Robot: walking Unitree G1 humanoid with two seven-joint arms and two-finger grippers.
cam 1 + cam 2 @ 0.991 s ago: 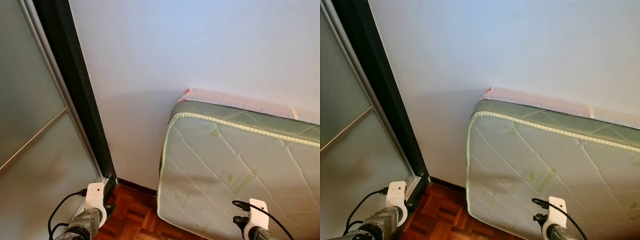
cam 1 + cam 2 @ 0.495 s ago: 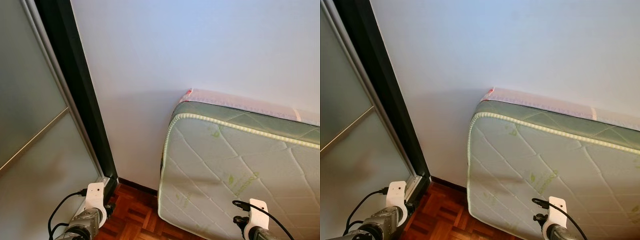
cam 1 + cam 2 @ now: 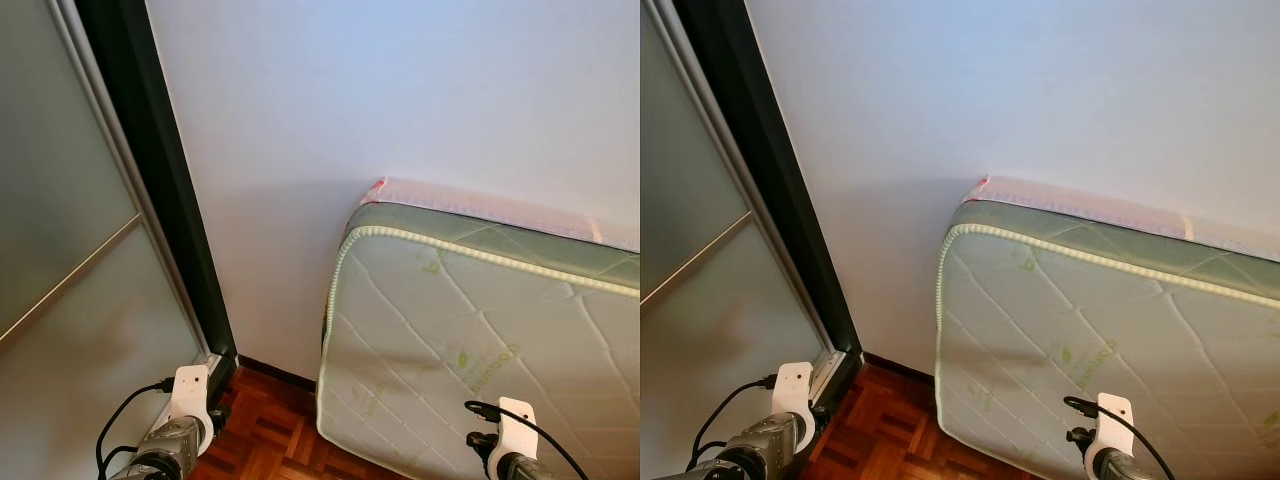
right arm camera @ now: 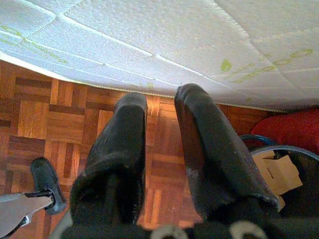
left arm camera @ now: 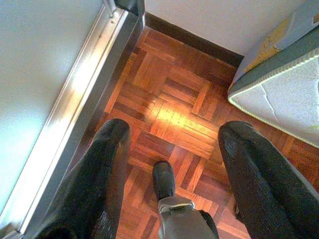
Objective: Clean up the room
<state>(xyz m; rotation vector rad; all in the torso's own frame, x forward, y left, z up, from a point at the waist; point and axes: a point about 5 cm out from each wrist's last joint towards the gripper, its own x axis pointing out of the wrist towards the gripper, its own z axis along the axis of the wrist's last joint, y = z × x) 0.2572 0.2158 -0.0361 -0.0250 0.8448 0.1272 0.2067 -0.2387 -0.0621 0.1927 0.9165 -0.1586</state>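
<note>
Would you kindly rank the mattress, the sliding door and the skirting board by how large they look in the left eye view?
Largest to smallest:
1. Mattress and sliding door, too alike to separate; both are cut off by the frame.
2. Skirting board, a thin dark strip.

Across the 3 moments the head camera has turned slightly: the dark vertical door frame (image 3: 160, 190) and the frosted glass sliding panel (image 3: 60, 200) now sit a little further right in the head views. The quilted white and green mattress (image 3: 470, 350) leaning on the pale wall (image 3: 400, 90) has barely shifted. This is camera motion, not the things moving.
</note>
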